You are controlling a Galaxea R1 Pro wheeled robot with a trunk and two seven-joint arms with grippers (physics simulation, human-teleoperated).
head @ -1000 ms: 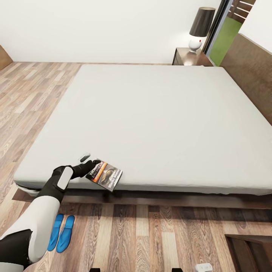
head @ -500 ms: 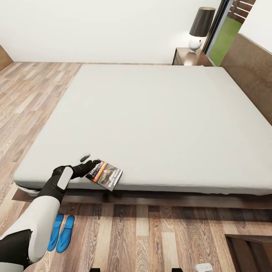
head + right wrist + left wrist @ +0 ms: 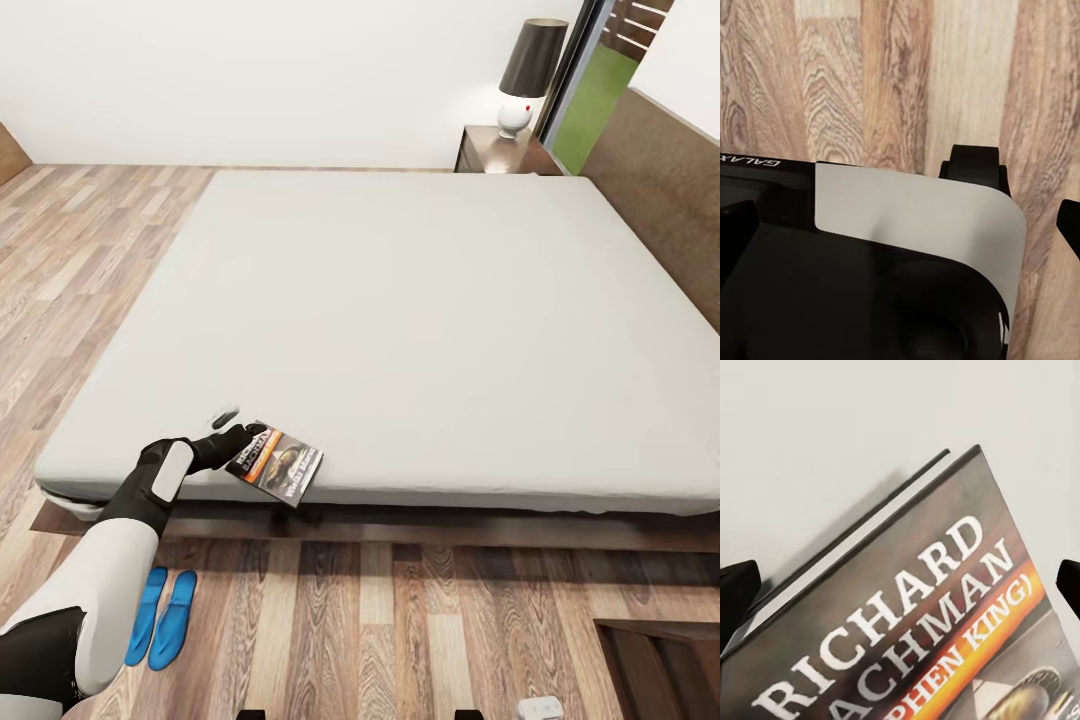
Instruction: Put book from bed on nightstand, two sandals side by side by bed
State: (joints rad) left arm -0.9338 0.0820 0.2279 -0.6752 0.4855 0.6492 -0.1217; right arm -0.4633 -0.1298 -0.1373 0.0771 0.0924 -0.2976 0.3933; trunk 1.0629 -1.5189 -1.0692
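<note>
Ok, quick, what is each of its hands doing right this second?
Left gripper: open, fingers spread either side of the book at the bed edge.
Right gripper: open, holding nothing, over the floor.

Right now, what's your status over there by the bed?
Left tool at the book, fingers either side, grip unconfirmed. Book overhangs the bed edge. Sandals paired on the floor. Nightstand far corner, lamp on it.
</note>
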